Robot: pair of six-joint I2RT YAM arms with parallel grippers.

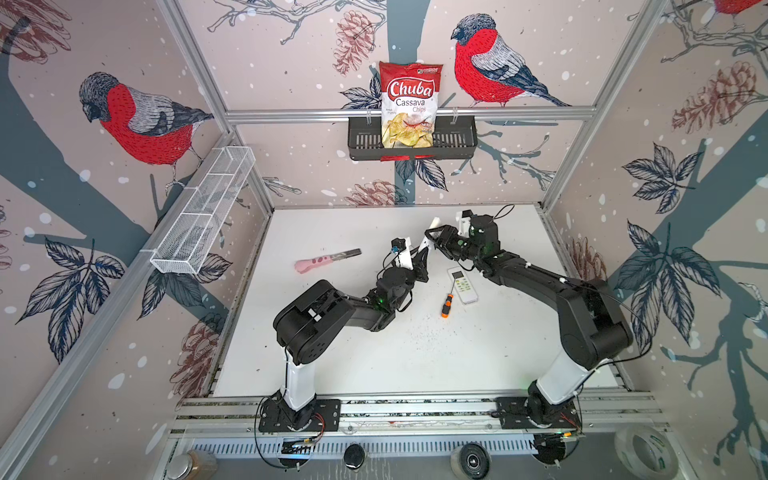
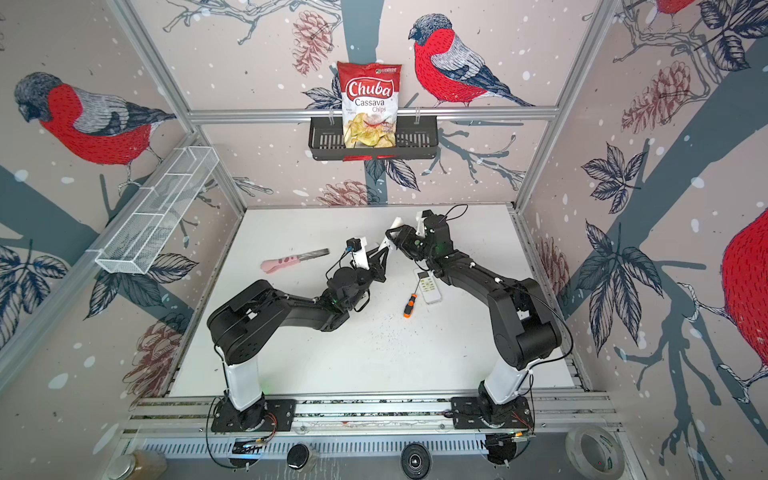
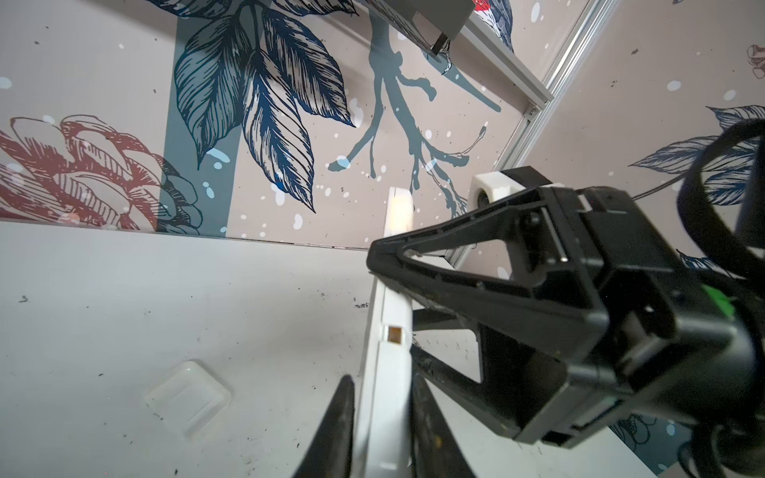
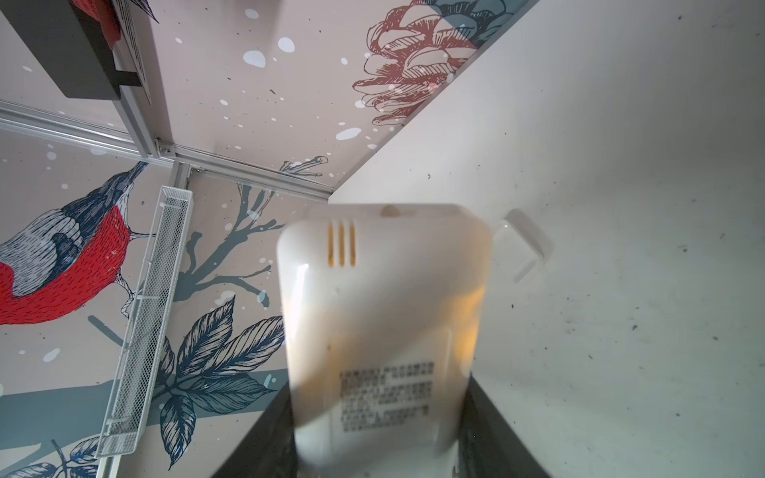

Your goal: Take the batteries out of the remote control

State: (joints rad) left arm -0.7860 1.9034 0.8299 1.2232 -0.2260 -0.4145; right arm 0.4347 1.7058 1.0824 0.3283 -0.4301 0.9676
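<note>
Left wrist view puts the white remote control (image 3: 387, 343) edge-on between our left gripper's (image 3: 383, 385) fingers, which look pressed against both its faces. Our right gripper (image 4: 378, 385) is clamped on the same remote further up. We hold it tilted in the air over the far middle of the table (image 1: 415, 353). No batteries show in any view, so we judge none unloaded, the cells likely inside. The remote's back is glossy, slightly yellowed, with three slots and a printed label; whether its cover is off we cannot tell.
</note>
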